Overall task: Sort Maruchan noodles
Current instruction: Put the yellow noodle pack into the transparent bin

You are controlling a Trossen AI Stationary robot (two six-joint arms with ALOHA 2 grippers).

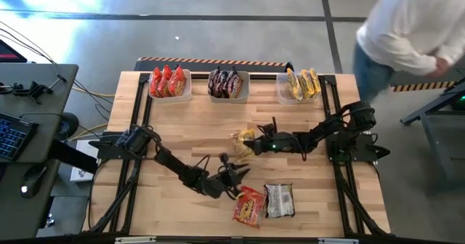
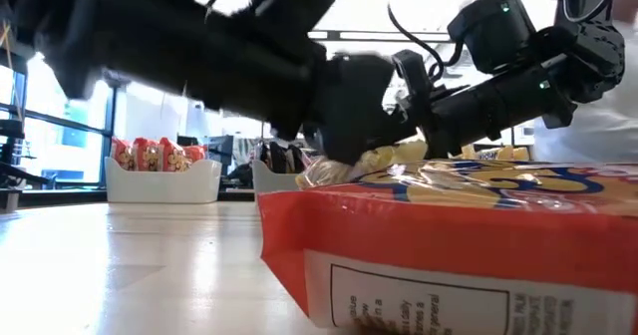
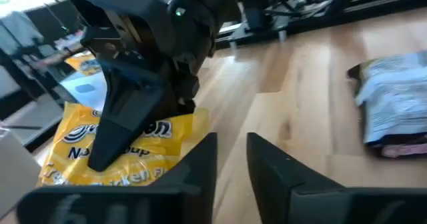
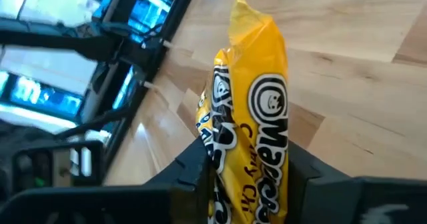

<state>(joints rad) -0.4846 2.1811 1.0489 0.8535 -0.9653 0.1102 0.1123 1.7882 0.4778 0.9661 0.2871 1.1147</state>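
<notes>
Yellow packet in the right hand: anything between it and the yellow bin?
Nothing visible. The right hand is shut on the yellow packet mid-table. The yellow bin sits at the far edge, toward the right, with only bare table between. The left hand is nearer the front, off that path.

Bare tabletop [image 1: 174,128] between bins [image 1: 229,93] and arms; packets [image 1: 263,202] front-right.

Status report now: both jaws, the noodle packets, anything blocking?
Right gripper shut on yellow packet at mid-table. Left gripper slightly open, empty, near red packet and silver packet. Nothing blocking.
</notes>
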